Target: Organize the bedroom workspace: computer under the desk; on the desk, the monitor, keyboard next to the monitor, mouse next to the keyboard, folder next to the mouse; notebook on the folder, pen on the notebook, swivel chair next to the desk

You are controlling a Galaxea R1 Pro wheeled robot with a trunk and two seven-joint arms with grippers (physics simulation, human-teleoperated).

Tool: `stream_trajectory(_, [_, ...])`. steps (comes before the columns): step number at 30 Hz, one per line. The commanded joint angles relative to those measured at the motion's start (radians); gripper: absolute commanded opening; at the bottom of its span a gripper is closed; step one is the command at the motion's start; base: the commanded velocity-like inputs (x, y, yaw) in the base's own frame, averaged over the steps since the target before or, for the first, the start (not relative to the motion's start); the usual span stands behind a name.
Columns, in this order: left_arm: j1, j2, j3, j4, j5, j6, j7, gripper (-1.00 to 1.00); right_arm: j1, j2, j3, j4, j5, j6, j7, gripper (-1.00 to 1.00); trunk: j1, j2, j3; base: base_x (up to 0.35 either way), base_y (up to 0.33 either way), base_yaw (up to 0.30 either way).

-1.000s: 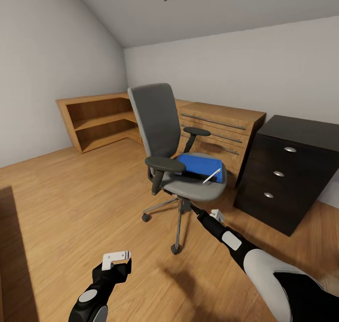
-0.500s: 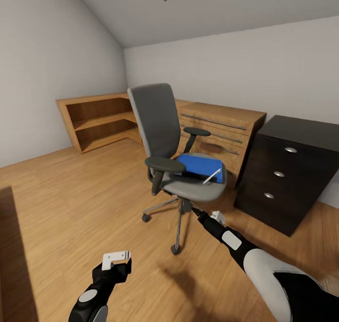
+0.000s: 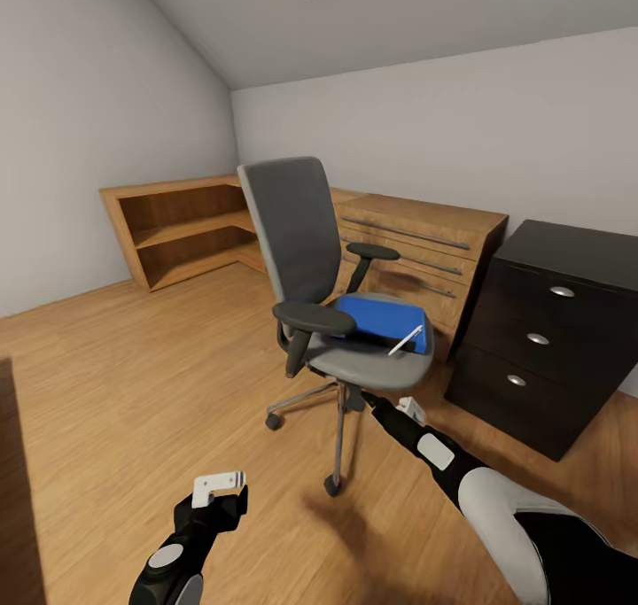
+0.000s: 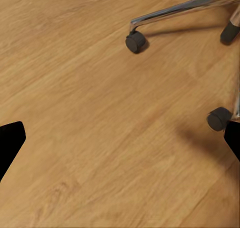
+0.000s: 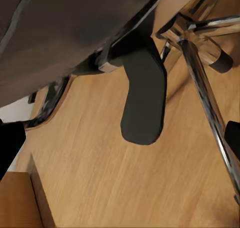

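Since a second ago your head view has shifted a little: the swivel chair [image 3: 332,295] sits slightly larger and lower in frame, and the black drawer cabinet [image 3: 554,335] has slid toward the right edge, which reads as camera motion, not the furniture moving. Your arms keep much the same pose. The blue folder [image 3: 383,315] lies on the chair's grey seat, with the white pen [image 3: 405,340] resting across its near right corner. Your right gripper [image 3: 365,400] reaches under the front of the seat, beside the chrome column; from its wrist view you see the seat's underside and a dark lever [image 5: 144,100], with both finger tips at the frame's edges, so the jaws stand apart. Your left gripper [image 3: 219,484] hovers low over the wooden floor [image 3: 133,383]; its wrist view shows two casters [image 4: 135,41] and dark finger tips wide apart. Light wooden shelving [image 3: 182,226] lines the far wall
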Motion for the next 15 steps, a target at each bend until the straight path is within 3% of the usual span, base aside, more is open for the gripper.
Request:
stream_trajectory(1, [-0.001, 0.001, -0.004, -0.001, 0.010, 0.002, 0.010, 1.00, -0.001, 0.000, -0.017, -0.001, -0.008, 0.007, 0.003, 1.00, 0.000, 0.000, -0.001, 0.223, 0.000, 0.000])
stream_trajectory(15, [-0.001, 0.001, -0.006, -0.001, 0.010, 0.002, 0.010, 1.00, -0.001, 0.000, -0.017, -0.003, -0.007, 0.007, 0.004, 1.00, 0.000, 0.000, -0.001, 0.243, 0.000, 0.000])
